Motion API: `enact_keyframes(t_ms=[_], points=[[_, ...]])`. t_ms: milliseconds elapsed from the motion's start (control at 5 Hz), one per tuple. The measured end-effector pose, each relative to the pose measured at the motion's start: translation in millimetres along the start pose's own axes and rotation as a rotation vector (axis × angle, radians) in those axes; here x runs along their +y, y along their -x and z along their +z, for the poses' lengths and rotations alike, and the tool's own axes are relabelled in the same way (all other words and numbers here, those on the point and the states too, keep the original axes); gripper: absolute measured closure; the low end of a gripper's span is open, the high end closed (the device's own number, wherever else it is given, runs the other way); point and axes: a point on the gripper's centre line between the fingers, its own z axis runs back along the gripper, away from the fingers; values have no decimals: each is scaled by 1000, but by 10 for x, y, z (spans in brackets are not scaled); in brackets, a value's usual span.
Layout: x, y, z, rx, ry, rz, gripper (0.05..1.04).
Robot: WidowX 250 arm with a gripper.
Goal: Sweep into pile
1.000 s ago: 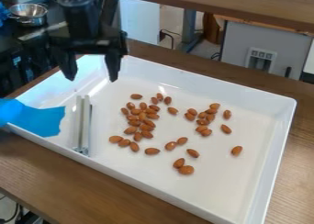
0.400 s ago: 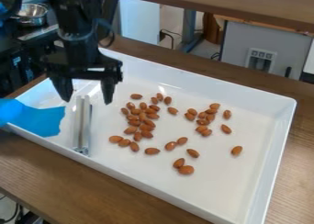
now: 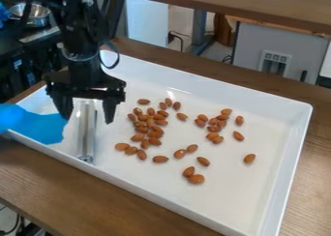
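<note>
Almonds [image 3: 159,159] lie loose on the floor of a white tray [image 3: 226,201], which rests on the wooden counter [image 3: 38,182]. Most are bunched left of the tray's middle, some touching or overlapping; a smaller bunch sits to the right of that one. Others are scattered: a touching pair nearer the front wall, a few singles between the pair and the bunches, and one well apart toward the right wall. In the tray's left part, near its wall, is a long pale bar [image 3: 85,133], and beside it a blue sheet [image 3: 38,127] reaches over the tray's left edge. The gripper [image 3: 88,118] hangs over the bar's far end, its jaws apart, one to each side of it. A metal bowl [image 3: 32,17] stands on a dark surface behind.
</note>
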Motion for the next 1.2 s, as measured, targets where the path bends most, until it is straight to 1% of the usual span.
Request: enact_keyframes(t_ms=[200, 400, 600, 800, 1000, 1200], points=[[23, 74, -66, 7, -10, -15, 83], [83, 110, -129, 6, 3, -5, 136], [78, 112, -205, -7, 96, 9, 417], [62, 91, -233, -30, 134, 44, 675], [60, 85, -234, -31, 135, 47, 702], [-40, 62, -233, -17, 132, 55, 703]])
